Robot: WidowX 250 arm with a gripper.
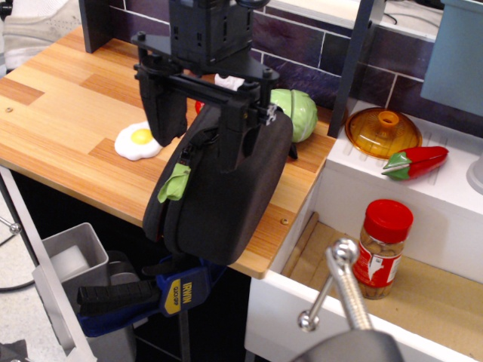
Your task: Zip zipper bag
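The zipper bag (226, 204) is a large black rounded case standing on its edge at the front of the wooden counter (68, 113), partly over the edge. Its lime-green pull tab (174, 183) hangs on the left side of the zipper. My black gripper (198, 143) hangs over the bag's top left, open, with one finger (164, 113) left of the bag and the other finger (235, 139) in front of its upper face. The strap handle is hidden behind the gripper.
A toy fried egg (140, 139), a green cabbage (296, 115) and other toy foods lie behind the bag. To the right are an orange lid (383, 132), a red pepper (416, 161) and a red-capped jar (379, 247). A blue clamp (177, 290) sits below the counter.
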